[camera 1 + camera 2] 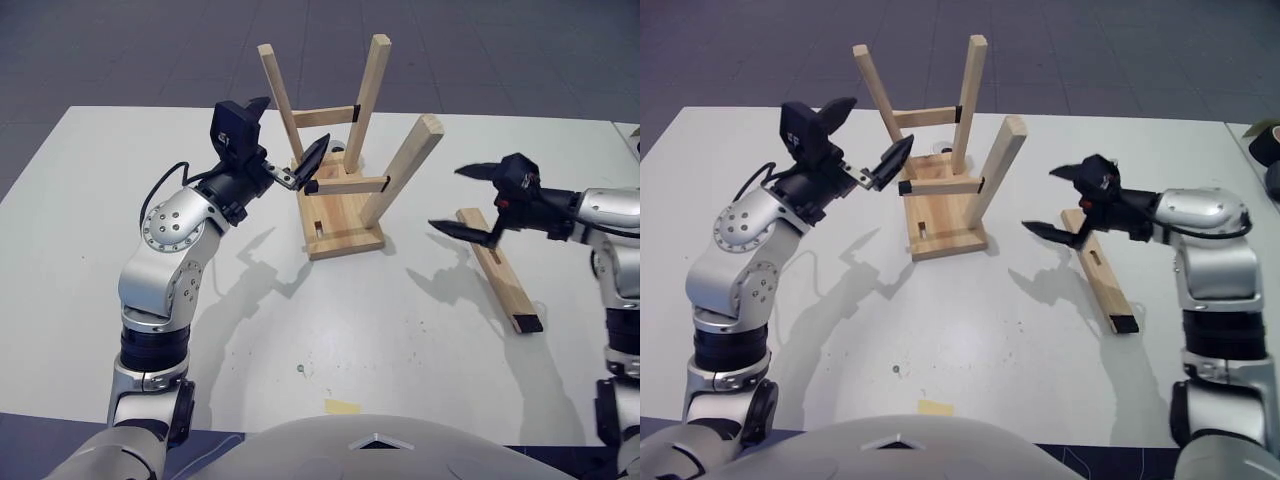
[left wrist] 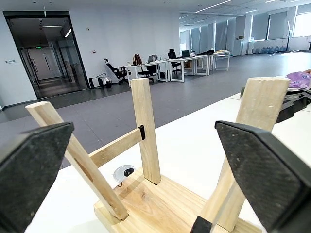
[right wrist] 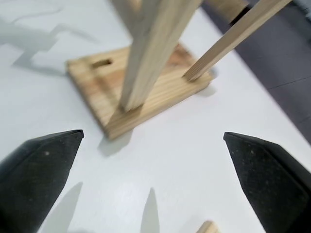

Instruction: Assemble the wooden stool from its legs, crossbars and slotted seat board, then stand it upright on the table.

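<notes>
Fingers (image 1: 315,152) wide; bare table (image 1: 400,330) around stool (image 1: 338,222).

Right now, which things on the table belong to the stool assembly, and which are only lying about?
Belong to the job:
seat board, three fitted legs, two crossbars, loose leg lying flat on the robot's right.

Only lying about:
yellow scrap near the front edge, small round bit close to it.

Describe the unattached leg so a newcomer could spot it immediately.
On the white table, right of the upturned, half-built stool, one wooden leg lies flat, its far end under the right gripper. Unlike the three legs standing upright, it is loose, with a black-tipped near end.
</notes>
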You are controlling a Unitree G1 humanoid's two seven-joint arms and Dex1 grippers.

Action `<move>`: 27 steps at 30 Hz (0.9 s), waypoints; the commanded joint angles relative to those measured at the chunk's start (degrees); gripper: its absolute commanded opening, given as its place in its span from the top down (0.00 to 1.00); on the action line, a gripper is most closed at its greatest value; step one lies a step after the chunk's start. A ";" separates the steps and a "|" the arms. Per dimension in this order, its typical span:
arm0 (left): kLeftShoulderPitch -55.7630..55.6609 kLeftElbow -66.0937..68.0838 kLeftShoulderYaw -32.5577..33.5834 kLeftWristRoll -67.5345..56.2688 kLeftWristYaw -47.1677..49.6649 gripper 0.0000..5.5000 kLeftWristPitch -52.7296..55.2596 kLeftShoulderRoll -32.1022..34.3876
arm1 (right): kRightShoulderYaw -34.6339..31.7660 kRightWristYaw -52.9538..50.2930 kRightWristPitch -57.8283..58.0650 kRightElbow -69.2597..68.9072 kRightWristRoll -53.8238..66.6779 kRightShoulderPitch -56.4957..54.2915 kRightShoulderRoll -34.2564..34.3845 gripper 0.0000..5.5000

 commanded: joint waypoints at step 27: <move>12.31 -8.46 -2.91 4.18 9.19 0.02 0.85 -5.93 | -13.89 -16.11 -30.19 37.82 -0.86 7.83 -4.90 0.02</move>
